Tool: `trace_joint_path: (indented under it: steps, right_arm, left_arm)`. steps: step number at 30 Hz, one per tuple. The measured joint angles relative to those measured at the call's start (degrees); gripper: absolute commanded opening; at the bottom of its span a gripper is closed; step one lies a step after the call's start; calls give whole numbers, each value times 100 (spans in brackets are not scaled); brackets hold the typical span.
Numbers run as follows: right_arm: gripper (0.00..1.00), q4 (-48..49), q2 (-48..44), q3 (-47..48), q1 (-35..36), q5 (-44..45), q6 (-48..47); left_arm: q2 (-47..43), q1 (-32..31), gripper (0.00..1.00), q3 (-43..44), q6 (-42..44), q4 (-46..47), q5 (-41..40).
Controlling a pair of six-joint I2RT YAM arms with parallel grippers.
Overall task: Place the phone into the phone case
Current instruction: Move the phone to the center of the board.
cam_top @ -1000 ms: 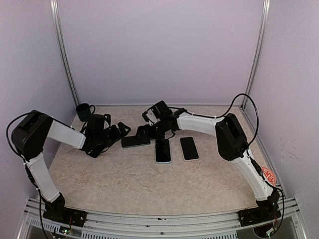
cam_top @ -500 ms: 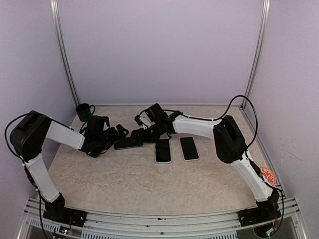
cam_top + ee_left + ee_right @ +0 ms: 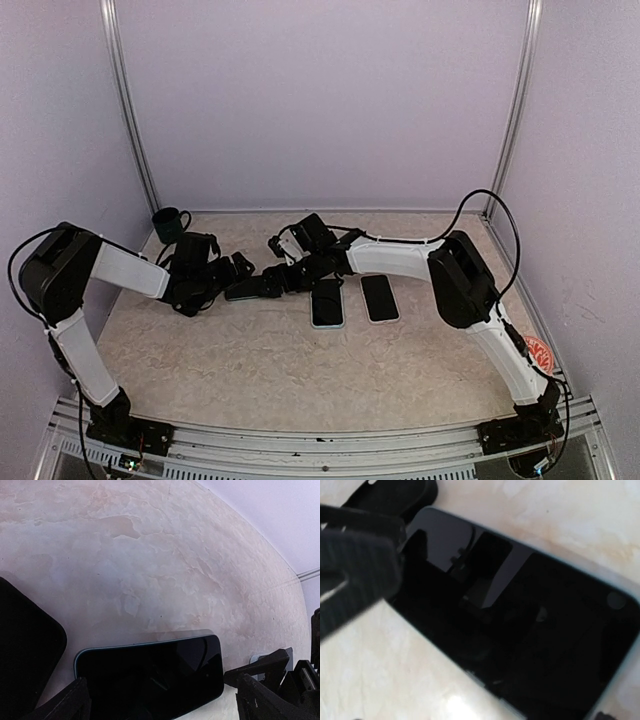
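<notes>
A dark phone (image 3: 250, 289) with a thin light-teal rim lies flat on the table, screen up, between my two grippers. In the left wrist view the phone (image 3: 150, 675) sits between my left gripper's (image 3: 160, 702) spread fingers, with a gap at its right end. My left gripper (image 3: 232, 272) is open at the phone's left end. The right gripper (image 3: 285, 277) is open and low against its right end. The right wrist view is filled by the phone's screen (image 3: 530, 630). Two similar dark slabs (image 3: 327, 302) (image 3: 379, 297) lie to the right; the phone case is the dark slab by my left gripper.
A dark mug (image 3: 170, 225) stands at the back left near the corner post. A dark round-cornered slab (image 3: 25, 645) shows at the left edge of the left wrist view. Walls close the table at the back and sides.
The right gripper has moved left along the table, and the phone has slid left with it toward the left gripper. Both sets of jaws stayed open.
</notes>
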Motion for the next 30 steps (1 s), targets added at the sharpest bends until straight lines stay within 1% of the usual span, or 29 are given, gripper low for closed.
trace_joint_path:
  steps: [3, 7, 11, 14, 19, 21, 27, 30]
  right_arm:
    - [99, 144, -177, -321, 4, 0, 15]
    - [99, 223, -396, -675, 15, 4, 39]
    - [99, 306, -715, -1182, 59, 13, 76]
    - [99, 337, -1095, -1679, 133, 37, 90]
    - [100, 450, -2118, -2564, 376, 85, 83]
    - [99, 542, -2695, -2953, 481, 114, 81]
    - [100, 892, -4310, -4000, 625, 227, 83]
    - [99, 1012, -4857, -4435, 623, 313, 85]
  left_arm:
    - [-11, 42, 99, 177, 166, -168, -2]
    - [46, 184, 99, 979, 468, -549, 50]
    - [490, 264, 99, 2024, 780, -684, 162]
    - [953, 273, 98, 2505, 990, -824, 216]
    - [1554, 302, 94, 2697, 1303, -1231, 452]
    - [1698, 306, 92, 2717, 1456, -1392, 627]
    - [1847, 295, 87, 2922, 1838, -1733, 1104]
    - [1858, 251, 84, 2959, 2009, -1777, 1331]
